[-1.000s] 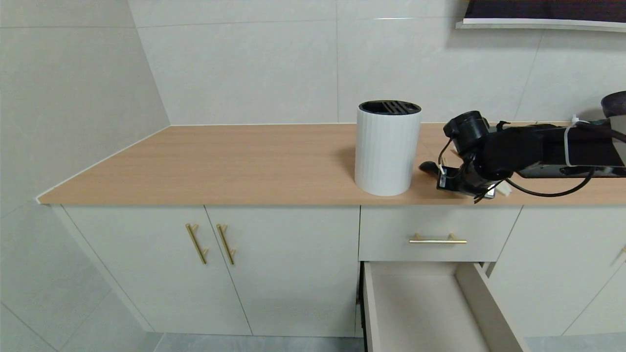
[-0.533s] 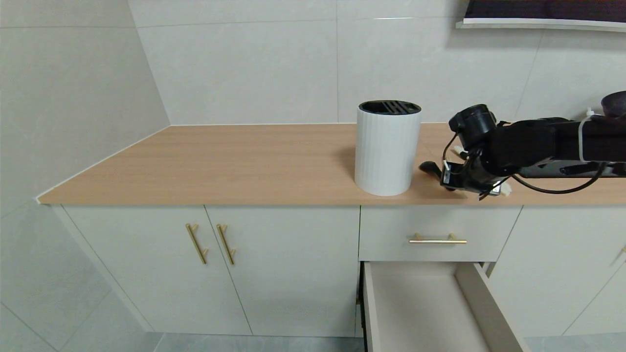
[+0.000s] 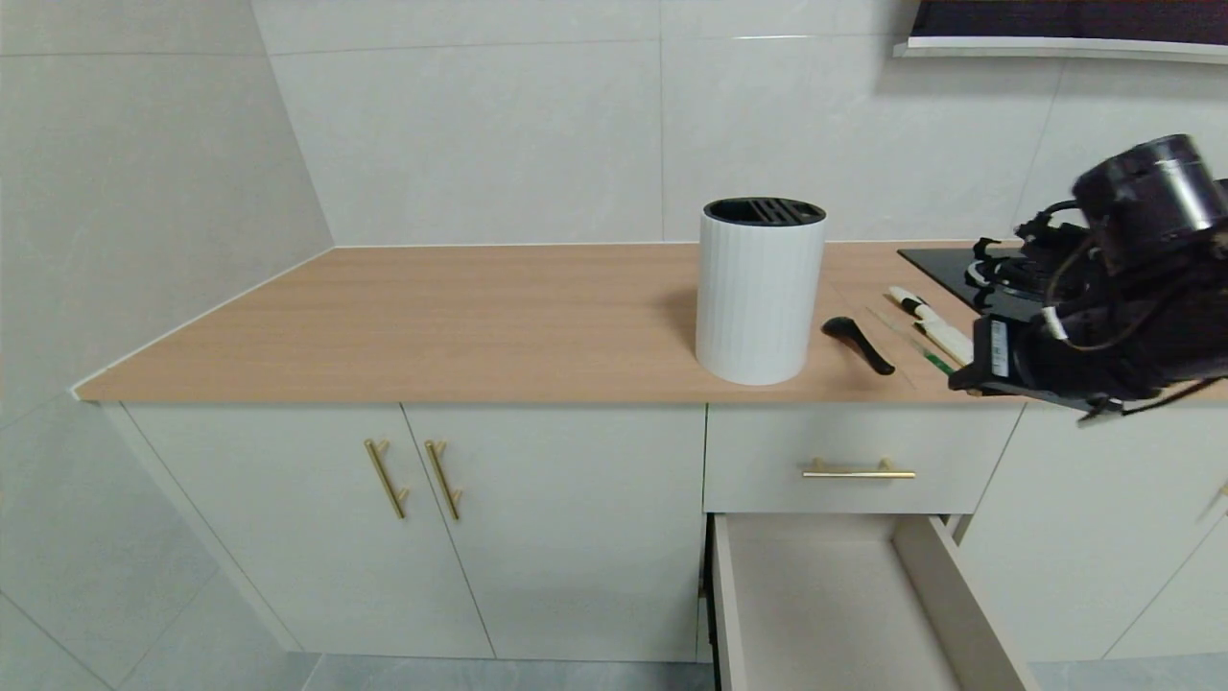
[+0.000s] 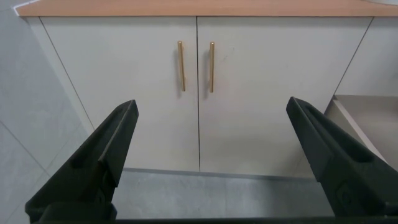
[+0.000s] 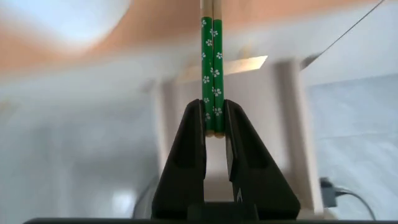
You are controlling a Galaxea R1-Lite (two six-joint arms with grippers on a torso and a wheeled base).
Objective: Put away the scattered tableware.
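Step in hand, as we read it: carry phase on the first item. Right gripper (image 5: 214,124) has its jaws clamped on one end of a pair of green flower-print chopsticks (image 5: 209,62). It sits right of the white ribbed utensil holder (image 3: 761,293), at the front edge of the tabletop (image 3: 432,326).

Left gripper (image 4: 211,109): jaws wide apart with nothing between them, low down and facing the cabinet doors (image 4: 198,93) below-left of the holder.

Next move, in our judgement, is one of two, and we can't tell which is meant:
- Holder: tip the chopsticks upright and line them up over a slot in its black top insert.
- Open drawer (image 3: 815,595), below and slightly right of the holder: lower them and lay them flat.

The grip is at the very end, so the lever is long. We'd go slow.

Left to clear, just right of the holder: a black-handled utensil (image 3: 857,344), then a white-handled utensil (image 3: 926,321) beyond it.

Surface is smooth wood-grain. A closed drawer (image 3: 859,470) with a brass pull sits under the tabletop's edge, below-right of the holder, and a black cooktop (image 3: 945,269) lies further right. Pale tile wall (image 3: 480,125) behind the holder, grey tile floor (image 3: 288,672) below.
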